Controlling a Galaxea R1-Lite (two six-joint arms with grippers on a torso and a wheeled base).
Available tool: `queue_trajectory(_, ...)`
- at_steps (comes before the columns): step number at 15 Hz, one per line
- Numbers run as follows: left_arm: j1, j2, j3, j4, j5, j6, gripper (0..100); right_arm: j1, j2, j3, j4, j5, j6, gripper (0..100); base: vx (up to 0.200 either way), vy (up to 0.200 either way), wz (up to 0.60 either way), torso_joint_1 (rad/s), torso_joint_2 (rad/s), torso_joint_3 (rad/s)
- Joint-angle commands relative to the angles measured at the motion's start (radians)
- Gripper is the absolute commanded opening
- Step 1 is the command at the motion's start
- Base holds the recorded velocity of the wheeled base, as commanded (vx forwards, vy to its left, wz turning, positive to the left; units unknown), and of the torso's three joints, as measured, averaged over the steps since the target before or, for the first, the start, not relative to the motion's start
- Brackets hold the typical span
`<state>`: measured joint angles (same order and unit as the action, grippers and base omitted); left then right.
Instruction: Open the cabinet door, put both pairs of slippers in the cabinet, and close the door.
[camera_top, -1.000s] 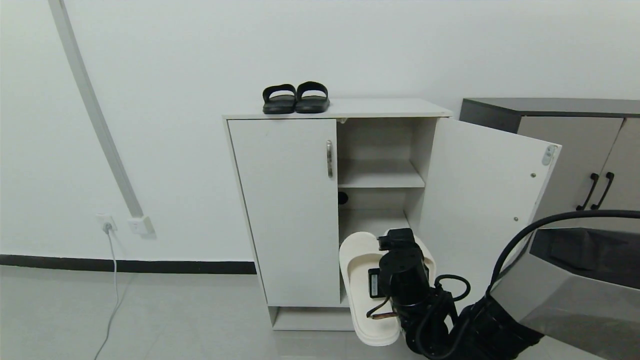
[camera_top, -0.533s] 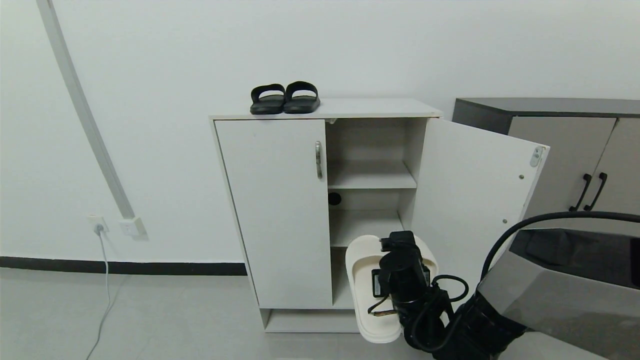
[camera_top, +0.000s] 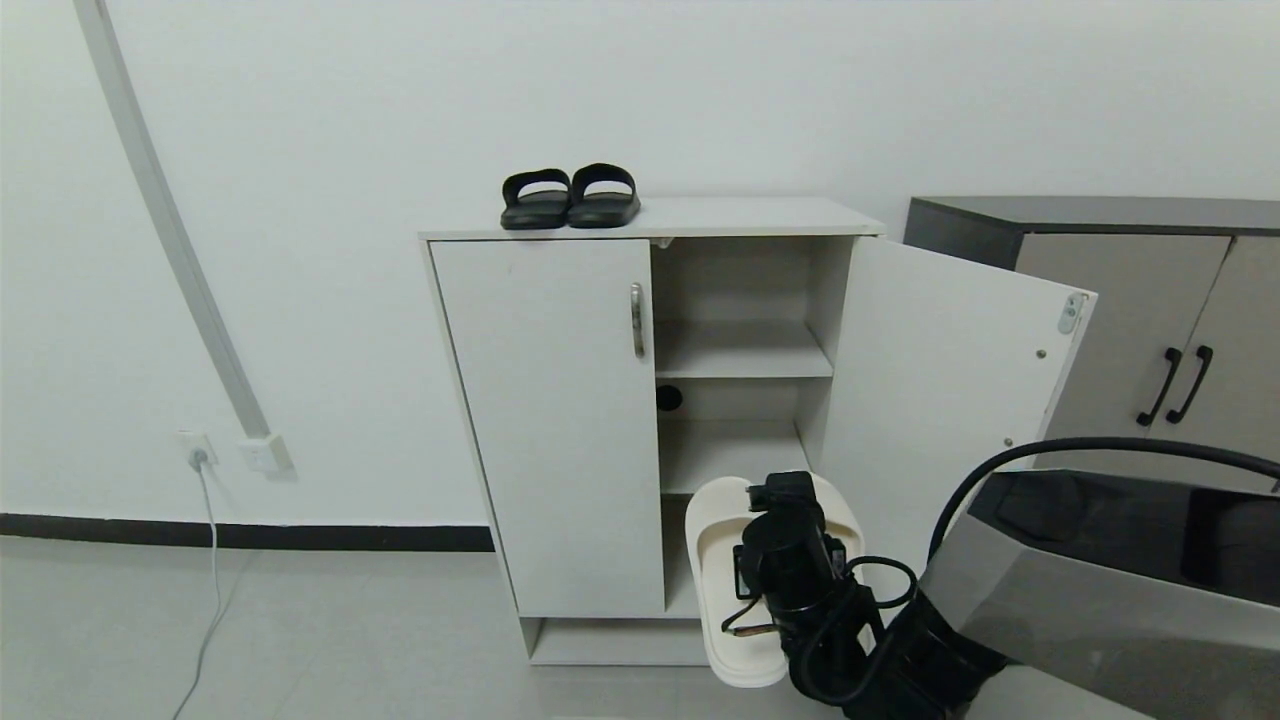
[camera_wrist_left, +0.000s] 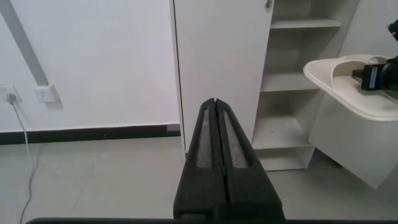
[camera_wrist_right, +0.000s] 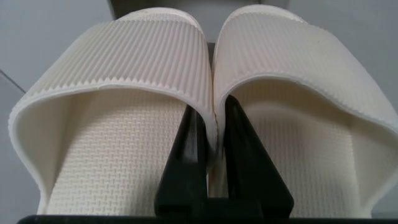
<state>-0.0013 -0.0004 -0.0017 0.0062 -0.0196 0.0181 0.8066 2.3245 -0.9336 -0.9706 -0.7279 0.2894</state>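
Note:
A pair of black slippers (camera_top: 570, 198) sits on top of the white cabinet (camera_top: 545, 420), above its closed left door. The right door (camera_top: 940, 400) stands open, showing bare shelves (camera_top: 740, 350). My right gripper (camera_top: 785, 492) is shut on the pair of white slippers (camera_top: 715, 560), held low in front of the open compartment. In the right wrist view its fingers (camera_wrist_right: 189, 134) pinch the inner edges of both white slippers (camera_wrist_right: 124, 93) together. My left gripper (camera_wrist_left: 214, 109) is shut on nothing, out in front of the closed left door (camera_wrist_left: 217, 56), with the white slippers (camera_wrist_left: 339, 74) off to one side.
A grey cabinet (camera_top: 1120, 300) with black handles stands just right of the open door. A wall socket with a hanging cable (camera_top: 200, 455) is at the left, by a slanted conduit (camera_top: 160, 220). Bare grey floor (camera_top: 300, 640) lies before the cabinet.
The whole head picture has shifted left, so the camera moved. My right gripper, still holding the white slippers, sits slightly lower and further right against the cabinet opening.

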Motion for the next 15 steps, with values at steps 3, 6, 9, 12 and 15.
queue_trajectory(3, 0.000, 0.002, 0.000, 0.001, -0.002, 0.003, 0, -0.007, 0.085, -0.050, -0.020, 0.002, 0.001, 0, 0.000, 0.000, 0.00, 0.000, 0.00, 0.000)
queue_trajectory(6, 0.000, 0.002, 0.000, 0.001, -0.002, 0.003, 0, -0.017, 0.092, -0.051, -0.025, 0.002, 0.001, 0, 0.000, 0.000, 0.00, 0.000, 0.00, 0.000)
queue_trajectory(9, 0.000, 0.002, 0.000, 0.001, 0.000, 0.003, 0, -0.017, 0.092, -0.042, -0.036, 0.001, 0.001, 0, 0.000, 0.000, 0.00, 0.006, 0.00, -0.105)
queue_trajectory(12, 0.000, 0.002, 0.000, 0.000, -0.002, 0.003, 0, -0.017, 0.101, -0.042, -0.040, 0.001, 0.001, 0, 0.000, 0.000, 0.00, 0.002, 0.00, -0.181)
queue_trajectory(15, 0.000, 0.002, 0.000, 0.001, -0.002, 0.003, 0, -0.017, 0.101, -0.040, -0.040, 0.001, 0.001, 0, 0.000, 0.000, 0.00, 0.004, 0.00, -0.190)
